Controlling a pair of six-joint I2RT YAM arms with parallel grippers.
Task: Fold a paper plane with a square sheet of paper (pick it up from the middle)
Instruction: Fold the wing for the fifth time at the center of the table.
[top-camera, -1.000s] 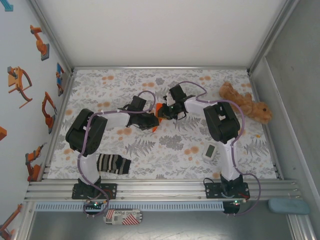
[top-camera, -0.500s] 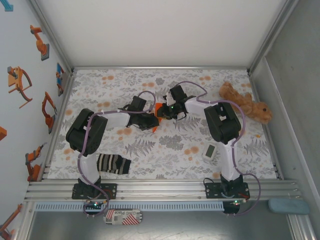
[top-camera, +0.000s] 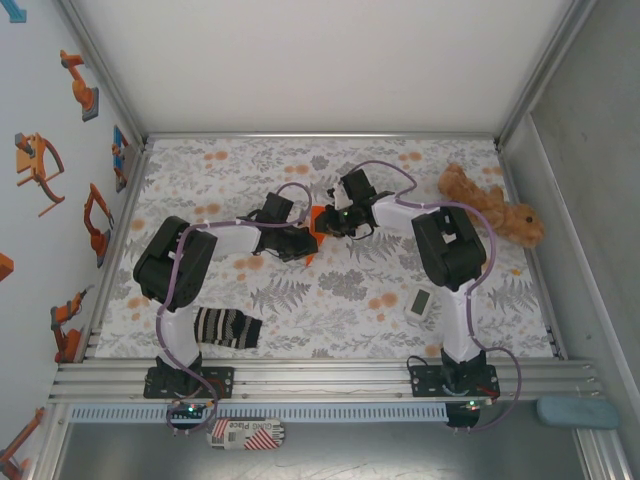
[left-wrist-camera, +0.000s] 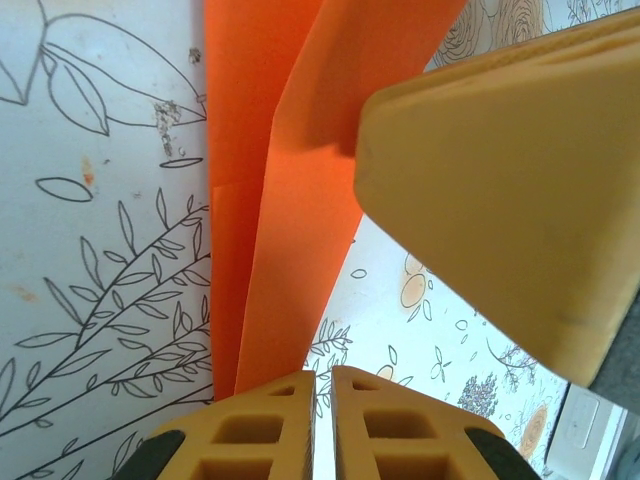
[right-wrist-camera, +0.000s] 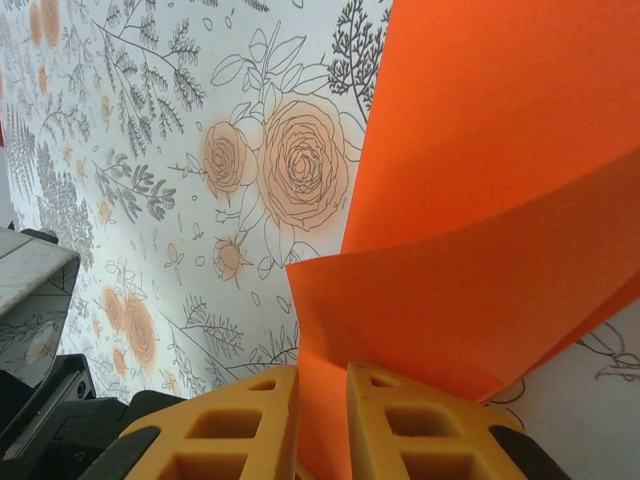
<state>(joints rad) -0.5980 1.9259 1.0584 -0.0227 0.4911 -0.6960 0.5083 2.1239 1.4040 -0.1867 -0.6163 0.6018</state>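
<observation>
Between left gripper and right gripper: orange paper, partly folded, one flap raised | both slightly open at it | step: mid-fold | next, likely: lay flap flat, press crease.

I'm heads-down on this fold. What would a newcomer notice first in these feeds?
The bright orange paper, partly folded, at the centre of the workspace, flanked on both sides by the left gripper and right gripper. Next, the brown plush toy at the far right and the striped sock near the left arm's base.
</observation>
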